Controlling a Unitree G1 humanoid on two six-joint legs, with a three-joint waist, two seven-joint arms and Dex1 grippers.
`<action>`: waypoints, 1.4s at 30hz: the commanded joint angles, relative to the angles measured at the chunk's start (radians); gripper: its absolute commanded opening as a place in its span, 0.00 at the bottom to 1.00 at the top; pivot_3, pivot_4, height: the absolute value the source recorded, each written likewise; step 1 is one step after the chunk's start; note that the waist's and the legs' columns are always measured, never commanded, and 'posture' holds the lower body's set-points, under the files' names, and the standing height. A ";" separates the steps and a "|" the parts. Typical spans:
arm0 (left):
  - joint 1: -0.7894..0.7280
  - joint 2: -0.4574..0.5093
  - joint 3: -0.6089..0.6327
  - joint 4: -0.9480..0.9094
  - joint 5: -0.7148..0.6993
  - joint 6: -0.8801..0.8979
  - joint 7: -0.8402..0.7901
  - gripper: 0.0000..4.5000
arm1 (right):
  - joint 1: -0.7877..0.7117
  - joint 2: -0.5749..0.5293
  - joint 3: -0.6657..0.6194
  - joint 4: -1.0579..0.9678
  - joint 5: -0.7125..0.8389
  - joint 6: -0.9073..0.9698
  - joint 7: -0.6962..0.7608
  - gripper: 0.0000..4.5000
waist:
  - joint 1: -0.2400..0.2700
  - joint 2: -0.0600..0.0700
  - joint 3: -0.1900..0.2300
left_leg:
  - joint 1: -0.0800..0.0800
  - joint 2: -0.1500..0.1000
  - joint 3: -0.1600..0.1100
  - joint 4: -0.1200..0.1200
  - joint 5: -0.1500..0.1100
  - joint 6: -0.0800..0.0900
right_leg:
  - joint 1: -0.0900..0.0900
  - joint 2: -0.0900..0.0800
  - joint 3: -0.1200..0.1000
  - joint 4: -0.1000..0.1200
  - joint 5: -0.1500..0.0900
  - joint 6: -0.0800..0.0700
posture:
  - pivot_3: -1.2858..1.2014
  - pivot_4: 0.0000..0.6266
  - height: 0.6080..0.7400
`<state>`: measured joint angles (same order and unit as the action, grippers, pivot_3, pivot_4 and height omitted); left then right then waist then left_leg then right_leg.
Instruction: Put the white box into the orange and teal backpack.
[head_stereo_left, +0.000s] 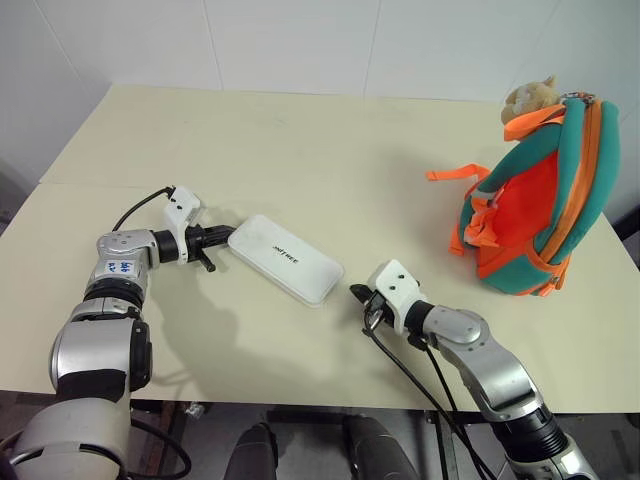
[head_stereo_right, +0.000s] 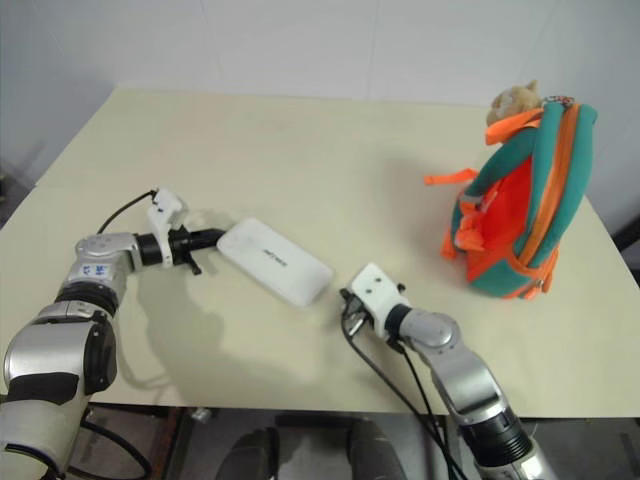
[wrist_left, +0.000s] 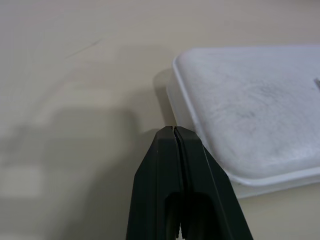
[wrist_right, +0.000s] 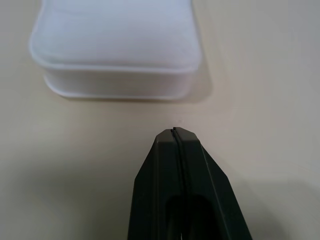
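Left eye view: the box (head_stereo_left: 286, 258) is laid flat mid-table, well apart from the backpack (head_stereo_left: 535, 200), which is stood upright at the far right, so nothing's been packed yet. The left gripper (head_stereo_left: 222, 238) is set at one short end and the right gripper (head_stereo_left: 356, 292) near the other, probably for a two-sided squeeze.

Left wrist view: fingers (wrist_left: 170, 165) are pressed together, nothing held, tip beside the box corner.

Right wrist view: fingers (wrist_right: 170, 165) likewise closed and empty, a gap left before the box.

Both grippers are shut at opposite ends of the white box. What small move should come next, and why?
Probably press inward: the left gripper sits at one end of the white box, while the right gripper has a gap to close before squeezing it for a lift toward the backpack.
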<state>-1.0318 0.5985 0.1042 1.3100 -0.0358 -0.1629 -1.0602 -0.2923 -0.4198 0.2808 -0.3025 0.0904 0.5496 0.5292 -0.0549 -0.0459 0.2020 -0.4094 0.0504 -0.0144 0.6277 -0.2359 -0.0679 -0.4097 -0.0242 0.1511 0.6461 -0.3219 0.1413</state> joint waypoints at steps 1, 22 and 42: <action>-0.023 -0.005 0.002 -0.012 0.002 0.007 -0.049 0.01 | -0.034 0.004 0.009 -0.019 0.011 -0.023 0.043 0.00 | 0.001 0.000 0.000 | 0.000 0.000 0.000 0.000 0.000 0.000 | 0.000 0.000 0.000 0.000 0.000 0.000 | 0.52 0.24 1.00; 0.123 0.016 -0.114 -0.254 0.002 0.087 -0.416 0.01 | -0.082 -0.100 -0.005 -0.028 0.042 -0.024 0.243 0.00 | 0.000 0.000 0.000 | 0.000 0.000 0.000 0.000 0.000 0.000 | 0.000 0.000 0.000 0.000 0.000 0.000 | 0.52 0.24 1.00; 0.401 0.085 -0.197 -0.837 -0.078 0.399 -0.480 0.01 | -0.072 -0.174 -0.018 -0.035 0.038 -0.023 0.339 0.00 | -0.001 0.000 0.000 | 0.003 0.000 0.000 0.000 0.000 0.000 | 0.002 -0.001 0.000 0.000 0.000 -0.001 | 0.52 0.24 1.00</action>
<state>-0.6516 0.7150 -0.0383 0.5155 -0.0876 0.2229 -1.5005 -0.3490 -0.6097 0.2335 -0.2873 0.1012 0.5654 0.8336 -0.0560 -0.0457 0.2019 -0.4067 0.0505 -0.0147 0.6278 -0.2360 -0.0678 -0.4073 -0.0247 0.1516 0.6463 -0.3224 0.1404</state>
